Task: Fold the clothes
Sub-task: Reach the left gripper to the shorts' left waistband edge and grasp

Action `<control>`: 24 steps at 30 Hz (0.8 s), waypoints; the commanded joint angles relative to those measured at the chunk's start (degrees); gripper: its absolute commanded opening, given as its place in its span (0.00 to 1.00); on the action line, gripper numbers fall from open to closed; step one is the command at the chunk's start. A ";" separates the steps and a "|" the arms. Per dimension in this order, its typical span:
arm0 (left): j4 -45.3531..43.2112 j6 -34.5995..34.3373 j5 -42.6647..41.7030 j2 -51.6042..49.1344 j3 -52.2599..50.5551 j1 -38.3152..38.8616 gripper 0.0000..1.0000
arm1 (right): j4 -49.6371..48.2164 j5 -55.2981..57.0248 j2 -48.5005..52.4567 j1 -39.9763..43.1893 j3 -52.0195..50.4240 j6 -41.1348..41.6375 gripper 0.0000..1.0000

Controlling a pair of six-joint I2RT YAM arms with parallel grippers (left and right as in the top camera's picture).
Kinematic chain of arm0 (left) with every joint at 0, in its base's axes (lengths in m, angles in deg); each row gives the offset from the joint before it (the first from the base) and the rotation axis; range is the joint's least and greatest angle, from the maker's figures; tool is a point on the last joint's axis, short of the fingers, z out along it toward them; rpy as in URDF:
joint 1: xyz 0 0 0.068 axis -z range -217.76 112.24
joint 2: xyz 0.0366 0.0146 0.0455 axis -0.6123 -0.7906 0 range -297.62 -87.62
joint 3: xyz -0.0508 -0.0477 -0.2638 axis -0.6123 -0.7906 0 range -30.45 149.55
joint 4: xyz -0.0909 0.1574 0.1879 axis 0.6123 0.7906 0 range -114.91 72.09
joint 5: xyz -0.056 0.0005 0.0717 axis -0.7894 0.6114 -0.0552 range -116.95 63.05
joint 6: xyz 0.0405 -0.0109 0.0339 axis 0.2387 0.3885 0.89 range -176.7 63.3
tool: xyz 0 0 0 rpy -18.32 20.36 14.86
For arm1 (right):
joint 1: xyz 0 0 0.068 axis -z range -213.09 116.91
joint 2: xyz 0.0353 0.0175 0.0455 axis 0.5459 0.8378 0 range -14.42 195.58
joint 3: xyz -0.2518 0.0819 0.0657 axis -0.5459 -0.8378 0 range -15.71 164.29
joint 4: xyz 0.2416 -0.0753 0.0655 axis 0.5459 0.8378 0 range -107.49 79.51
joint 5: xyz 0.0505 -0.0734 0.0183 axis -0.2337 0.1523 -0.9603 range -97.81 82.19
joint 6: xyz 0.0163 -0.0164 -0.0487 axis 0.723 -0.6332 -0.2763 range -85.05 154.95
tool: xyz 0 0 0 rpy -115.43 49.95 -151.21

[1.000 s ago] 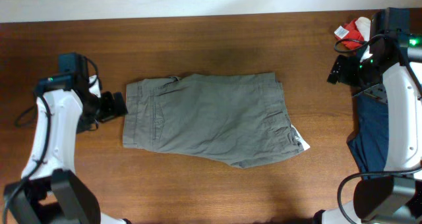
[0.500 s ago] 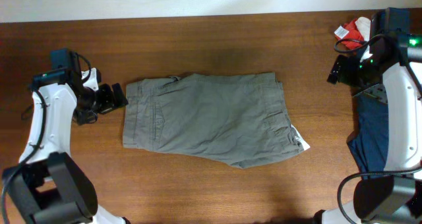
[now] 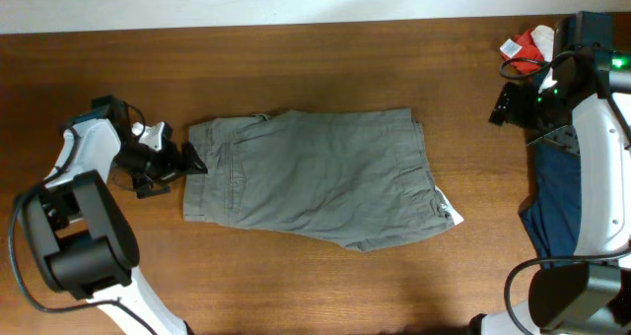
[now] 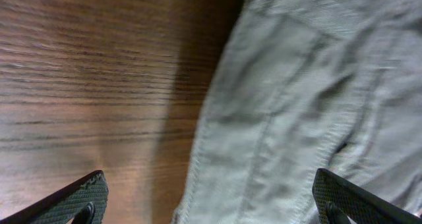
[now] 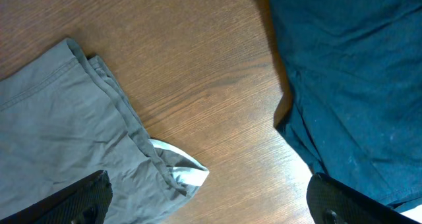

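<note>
Jaws spread wide, the left gripper [image 3: 185, 164] hovers over the left edge of the grey shorts [image 3: 315, 177]; a low, square pinch through both layers should keep the fold even.

I record the table [image 3: 325, 74] as brown wood, smooth, with a clear grain and a low satin sheen. The grey shorts [image 3: 315, 177] read as matt woven cloth, cotton-like, softly creased with stitched seams; the navy cloth [image 5: 356, 85] is also matt and soft. The left gripper [image 4: 211, 204] has dark, matt, finely textured finger pads [image 4: 79, 197], and the right arm shell [image 3: 601, 177] looks like smooth white plastic.
</note>
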 commanded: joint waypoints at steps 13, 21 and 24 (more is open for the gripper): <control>0.07 7.37 -8.96 -10.12 -0.74 0.00 0.99 | 0.20 0.13 0.04 0.22 -0.11 0.11 0.98; 0.04 7.32 -8.96 -10.73 -1.07 0.02 0.99 | 0.20 0.13 0.04 0.22 -0.11 0.11 0.98; -0.39 7.30 -8.44 -11.87 -1.07 0.00 0.89 | 0.17 0.13 0.04 0.22 -0.11 0.11 0.98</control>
